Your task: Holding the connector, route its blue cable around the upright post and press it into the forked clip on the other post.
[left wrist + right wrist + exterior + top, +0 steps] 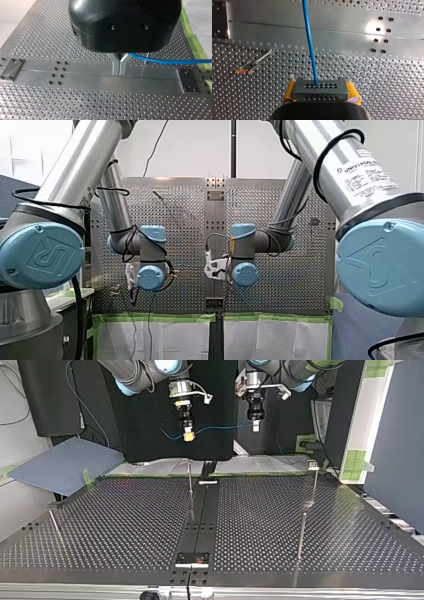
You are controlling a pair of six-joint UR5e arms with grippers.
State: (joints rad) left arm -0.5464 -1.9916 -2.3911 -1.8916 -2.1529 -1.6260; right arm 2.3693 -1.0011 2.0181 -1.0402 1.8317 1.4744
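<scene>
My right tool [188,436] hangs above the perforated metal table [125,525]. Its yellow pads [288,93] are clamped on the dark grey rectangular connector [321,90]. The thin blue cable [309,42] leaves the connector's holed face and stretches across to my left tool [120,68], whose metal fingers [115,63] are closed together on it. A slim upright metal post [190,482] stands on the table below, apart from the cable.

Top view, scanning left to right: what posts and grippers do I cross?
Thin leaning post → my right gripper, shut on the connector → my left gripper → post with a small head.
</scene>
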